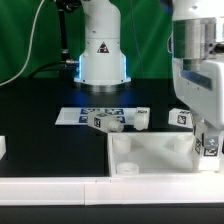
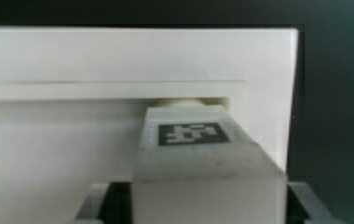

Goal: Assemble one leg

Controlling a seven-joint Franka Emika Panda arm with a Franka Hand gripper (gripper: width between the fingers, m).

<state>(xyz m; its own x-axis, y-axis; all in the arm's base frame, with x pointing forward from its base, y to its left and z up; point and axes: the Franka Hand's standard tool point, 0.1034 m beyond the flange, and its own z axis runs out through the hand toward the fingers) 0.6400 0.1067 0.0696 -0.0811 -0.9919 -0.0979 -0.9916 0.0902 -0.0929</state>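
My gripper (image 1: pixel 208 150) is shut on a leg (image 1: pixel 209 143), a stubby white peg, at the exterior view's right. It holds the leg over the near right corner of the large white panel (image 1: pixel 150 155). In the wrist view the leg (image 2: pixel 192 140) sits between the dark fingers (image 2: pixel 106 200), tag facing the camera. Its narrower end (image 2: pixel 188 101) meets the panel (image 2: pixel 85 60) at a ledge. I cannot tell whether it sits in a socket. My gripper (image 2: pixel 195 200) shows only as the two finger edges.
Three loose legs (image 1: pixel 103 121), (image 1: pixel 141 118), (image 1: pixel 180 117) lie behind the panel by the marker board (image 1: pixel 78 115). The robot base (image 1: pixel 102 55) stands at the back. A small white object (image 1: pixel 2 147) is at the left edge.
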